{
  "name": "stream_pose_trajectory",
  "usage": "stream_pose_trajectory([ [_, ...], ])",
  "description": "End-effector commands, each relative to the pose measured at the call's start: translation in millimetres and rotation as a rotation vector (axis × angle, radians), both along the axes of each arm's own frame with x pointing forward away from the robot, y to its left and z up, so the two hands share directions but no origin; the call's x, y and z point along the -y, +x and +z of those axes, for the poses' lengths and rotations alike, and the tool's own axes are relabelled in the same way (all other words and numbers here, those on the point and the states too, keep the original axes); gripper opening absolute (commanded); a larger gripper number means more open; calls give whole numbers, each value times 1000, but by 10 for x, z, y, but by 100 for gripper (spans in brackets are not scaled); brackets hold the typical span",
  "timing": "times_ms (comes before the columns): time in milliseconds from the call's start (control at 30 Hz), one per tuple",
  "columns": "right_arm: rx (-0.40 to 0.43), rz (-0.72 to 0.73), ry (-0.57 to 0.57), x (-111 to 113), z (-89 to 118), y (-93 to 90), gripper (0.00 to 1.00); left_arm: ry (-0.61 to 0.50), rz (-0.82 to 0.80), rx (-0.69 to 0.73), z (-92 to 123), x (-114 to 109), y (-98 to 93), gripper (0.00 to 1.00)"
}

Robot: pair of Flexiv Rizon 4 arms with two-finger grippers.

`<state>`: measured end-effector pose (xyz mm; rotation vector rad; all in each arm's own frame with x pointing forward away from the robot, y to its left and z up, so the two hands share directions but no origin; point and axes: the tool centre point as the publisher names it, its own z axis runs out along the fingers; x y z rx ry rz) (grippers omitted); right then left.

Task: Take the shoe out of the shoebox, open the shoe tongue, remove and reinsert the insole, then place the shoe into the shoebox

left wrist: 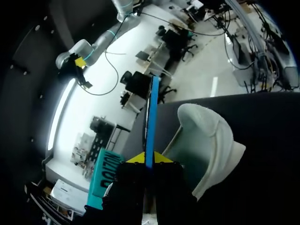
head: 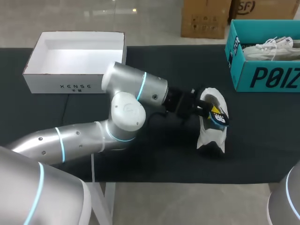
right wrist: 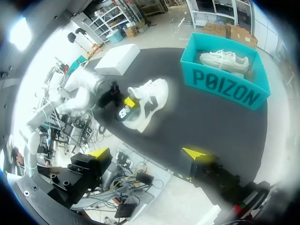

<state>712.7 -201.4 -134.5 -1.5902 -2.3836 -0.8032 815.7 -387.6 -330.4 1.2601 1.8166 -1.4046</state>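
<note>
- Nearest the head camera is my left arm, which comes in from the near left of the shoe and reaches across the black table to it.
- An open-topped white shoebox stands well apart from the shoe, to its far left.
- The left gripper sits just left of the shoe, level with its opening. In its own wrist view this gripper has its yellow tips drawn narrow, clamped from both sides on the insole, which is seen edge-on as a thin blue strip.
- The insole is dark blue with white print and lies right at the shoe's opening. Whether it touches the shoe cannot be told.
- The white shoe rests on the table, outside both boxes, its opening turned toward the left gripper.
- The teal shoebox stands apart from the shoe, beyond it and to its right, with a second white shoe lying inside.
- The right gripper hangs high and well away from the shoe, off the table's near edge, its jaws wide and holding nothing.
</note>
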Motion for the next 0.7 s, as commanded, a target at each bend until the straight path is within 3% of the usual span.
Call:
stream_pose_trajectory([
  [33,-3,1,-1,2,-4,11,100,-37,-25,-4,-38,119,-68,0],
  [700,-3,1,-1,2,-4,11,100,-129,-123,-35,330,261,-544,0],
])
